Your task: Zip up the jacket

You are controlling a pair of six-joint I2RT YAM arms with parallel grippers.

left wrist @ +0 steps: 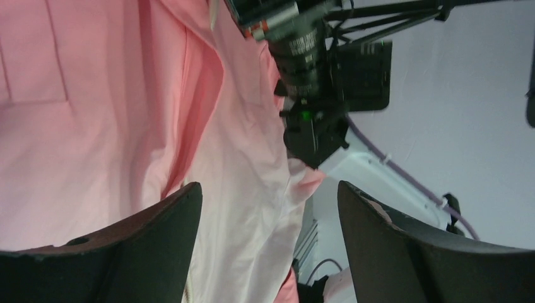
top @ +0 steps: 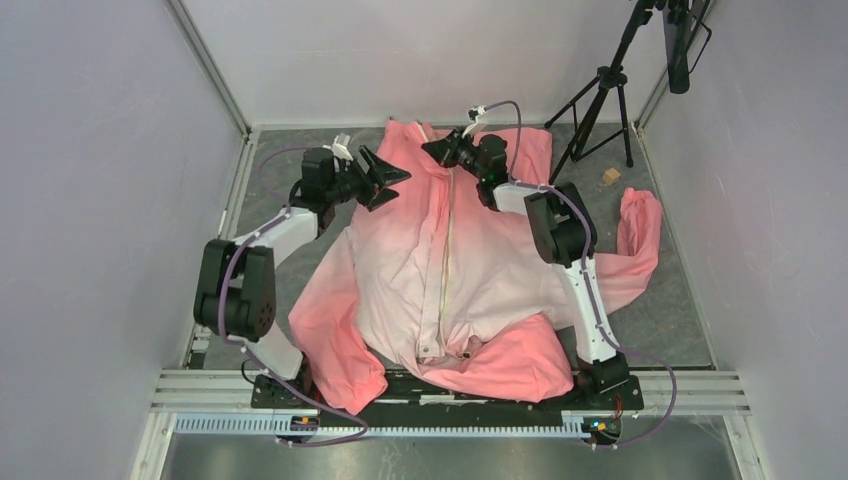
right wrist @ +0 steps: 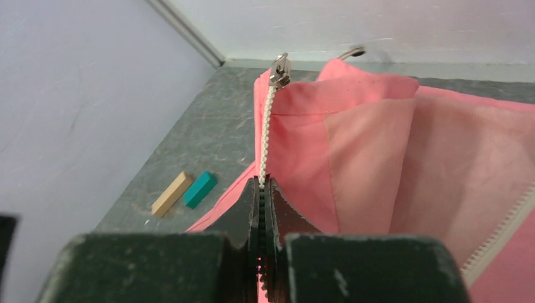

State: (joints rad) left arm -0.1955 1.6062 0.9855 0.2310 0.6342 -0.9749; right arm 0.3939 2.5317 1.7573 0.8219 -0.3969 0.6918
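Item: one salmon-to-pale-pink fabric jacket (top: 400,270), soft and creased, spread front-up at centre frame on the grey mottled table (top: 660,310). Its cream toothed zipper strip (top: 445,260) runs down the middle, with the small metal slider (right wrist: 279,71) at the bottom hem. Tools: the right gripper (right wrist: 261,189) is pinched tight on the strip below the slider. The left gripper (left wrist: 270,202) is spread wide and empty at upper left. Handling: the zip is judged still open, so hold the strip taut and straight.

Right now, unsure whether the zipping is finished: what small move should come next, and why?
Probably open the right hand and release: it is shut on the zipper teeth below the slider, which still sits at the bottom hem of the jacket.
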